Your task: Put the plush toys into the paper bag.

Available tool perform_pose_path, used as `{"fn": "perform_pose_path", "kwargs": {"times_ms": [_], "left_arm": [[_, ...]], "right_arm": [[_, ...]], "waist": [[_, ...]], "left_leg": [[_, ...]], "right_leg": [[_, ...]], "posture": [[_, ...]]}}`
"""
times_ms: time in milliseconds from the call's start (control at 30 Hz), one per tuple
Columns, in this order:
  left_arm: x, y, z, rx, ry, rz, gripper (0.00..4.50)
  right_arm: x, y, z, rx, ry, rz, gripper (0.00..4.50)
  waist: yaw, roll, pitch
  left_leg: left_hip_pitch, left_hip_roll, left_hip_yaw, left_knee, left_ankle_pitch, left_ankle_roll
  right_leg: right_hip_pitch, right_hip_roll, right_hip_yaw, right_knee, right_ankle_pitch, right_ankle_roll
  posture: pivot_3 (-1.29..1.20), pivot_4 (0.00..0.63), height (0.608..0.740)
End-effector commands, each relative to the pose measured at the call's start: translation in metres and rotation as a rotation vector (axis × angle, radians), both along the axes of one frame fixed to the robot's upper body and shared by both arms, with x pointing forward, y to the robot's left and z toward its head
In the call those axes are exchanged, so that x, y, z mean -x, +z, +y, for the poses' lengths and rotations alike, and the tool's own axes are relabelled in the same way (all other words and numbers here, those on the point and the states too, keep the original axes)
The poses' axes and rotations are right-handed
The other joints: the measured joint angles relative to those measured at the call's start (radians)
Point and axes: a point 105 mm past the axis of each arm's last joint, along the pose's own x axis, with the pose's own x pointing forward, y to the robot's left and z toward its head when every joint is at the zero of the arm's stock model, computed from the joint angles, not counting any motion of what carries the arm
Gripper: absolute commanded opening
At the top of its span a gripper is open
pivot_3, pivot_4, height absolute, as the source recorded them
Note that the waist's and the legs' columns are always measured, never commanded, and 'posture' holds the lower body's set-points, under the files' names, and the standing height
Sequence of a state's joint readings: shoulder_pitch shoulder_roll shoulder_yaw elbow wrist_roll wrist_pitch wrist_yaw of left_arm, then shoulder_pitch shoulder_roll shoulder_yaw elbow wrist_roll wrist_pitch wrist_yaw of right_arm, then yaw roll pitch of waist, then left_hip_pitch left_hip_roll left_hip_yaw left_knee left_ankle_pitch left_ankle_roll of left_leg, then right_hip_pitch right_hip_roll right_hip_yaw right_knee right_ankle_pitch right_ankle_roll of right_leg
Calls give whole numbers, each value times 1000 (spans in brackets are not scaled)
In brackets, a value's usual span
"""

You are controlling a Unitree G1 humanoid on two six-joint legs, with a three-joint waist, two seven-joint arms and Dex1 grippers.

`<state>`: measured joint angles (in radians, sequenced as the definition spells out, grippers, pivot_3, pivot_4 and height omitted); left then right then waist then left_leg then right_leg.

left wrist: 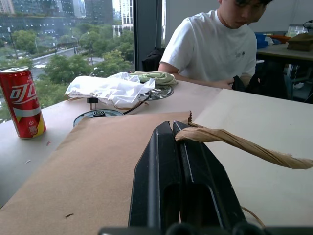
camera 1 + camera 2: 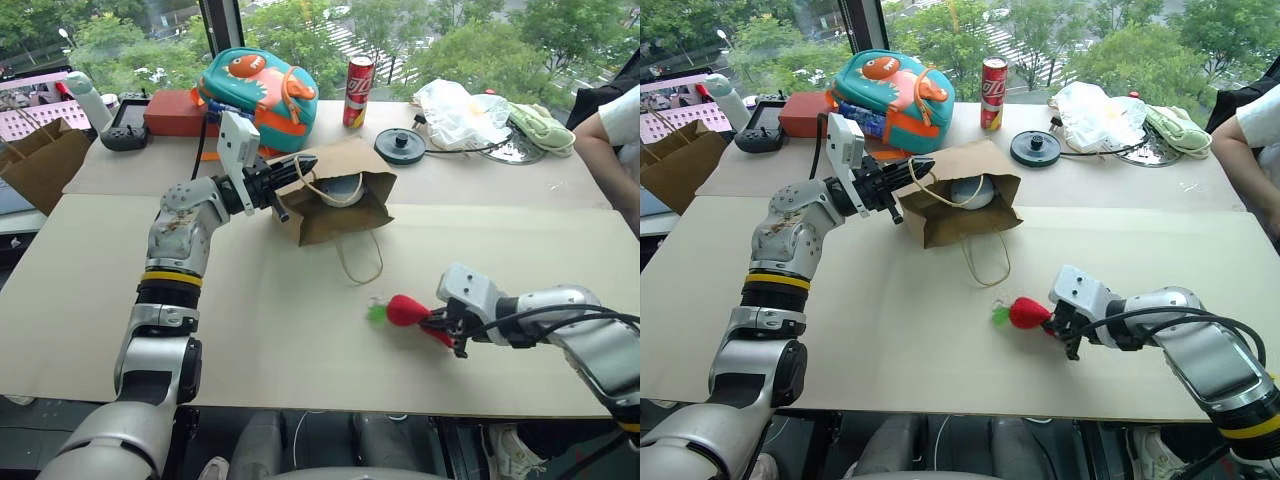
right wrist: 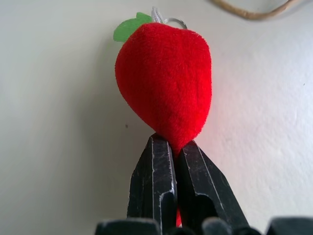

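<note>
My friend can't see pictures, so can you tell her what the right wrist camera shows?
The right claw is shut on the pointed tip of a fuzzy red chili pepper toy. The toy lies on a pale table, with a green leaf and a small metal ring at its far end. A bit of tan twine curls beyond it.

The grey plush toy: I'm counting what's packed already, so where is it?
In the eye views the grey plush toy sits inside the small paper bag, which lies open on the table in front of the dinosaur backpack.
</note>
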<state>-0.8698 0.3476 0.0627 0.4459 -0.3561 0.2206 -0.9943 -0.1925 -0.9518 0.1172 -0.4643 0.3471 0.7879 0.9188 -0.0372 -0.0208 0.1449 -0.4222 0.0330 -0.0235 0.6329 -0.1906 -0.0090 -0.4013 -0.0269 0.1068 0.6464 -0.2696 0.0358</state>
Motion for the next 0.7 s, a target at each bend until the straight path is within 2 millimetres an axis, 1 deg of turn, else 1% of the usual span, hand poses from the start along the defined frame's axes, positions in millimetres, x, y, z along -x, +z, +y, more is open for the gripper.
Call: {"fn": "perform_pose_path", "kwargs": {"times_ms": [33,167,267,467,533,700], "left_arm": [[3,18,-1,12,-9,-65,0],[3,18,-2,11,-12,-65,0],[4,18,-3,10,-14,-65,0],[4,18,-3,9,-16,-67,0],[4,18,-3,9,-19,-67,0],[4,18,-5,8,-26,-66,0]], "right_arm": [[-11,37,13,-122,-30,-116,30],[-23,64,33,-259,-75,-178,30],[-33,75,48,-330,-120,-195,30],[-63,77,71,-361,-259,-220,30],[-76,76,82,-380,-304,-223,30],[-104,71,98,-350,-381,-239,30]], "waist": [[-1,0,0],[-3,0,0],[-2,0,0],[-2,0,0],[-2,1,0],[-5,1,0]], "left_leg": [[0,0,0,0,0,0],[0,0,0,0,0,0],[0,0,-1,0,0,0],[0,0,-1,0,0,0],[0,0,-1,0,0,0],[0,0,-1,-1,0,0]], "right_leg": [[0,0,0,0,0,0],[0,0,0,1,0,0],[0,0,0,1,0,0],[-1,0,-1,2,0,-1],[-1,0,-1,2,1,-1],[-2,0,-1,2,1,-1]], "posture": [[0,150,733],[0,150,733],[0,150,733],[0,150,733],[0,150,733],[0,150,733]]}}
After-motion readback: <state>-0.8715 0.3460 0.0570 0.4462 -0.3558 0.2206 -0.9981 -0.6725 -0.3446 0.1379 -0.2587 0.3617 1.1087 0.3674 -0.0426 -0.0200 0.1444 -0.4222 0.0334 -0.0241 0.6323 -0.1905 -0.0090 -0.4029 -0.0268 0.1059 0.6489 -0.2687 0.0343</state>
